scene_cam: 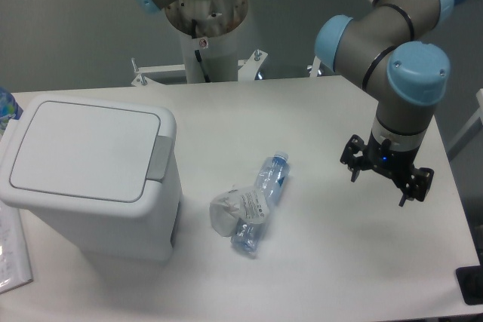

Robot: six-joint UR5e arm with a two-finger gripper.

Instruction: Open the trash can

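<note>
The trash can [90,179] is a large boxy white bin at the left of the table. Its flat white lid [87,148] lies down shut, with a grey push tab [160,159] on its right edge. My gripper [379,185] hangs over the right side of the table, far from the bin. It is open, its two black fingers [353,174] spread wide with nothing between them.
A clear plastic bottle [260,203] lies near the table's middle, with a crumpled white paper ball [228,211] against it. A second robot's base [204,13] stands behind the table. Papers [9,258] lie at the left edge.
</note>
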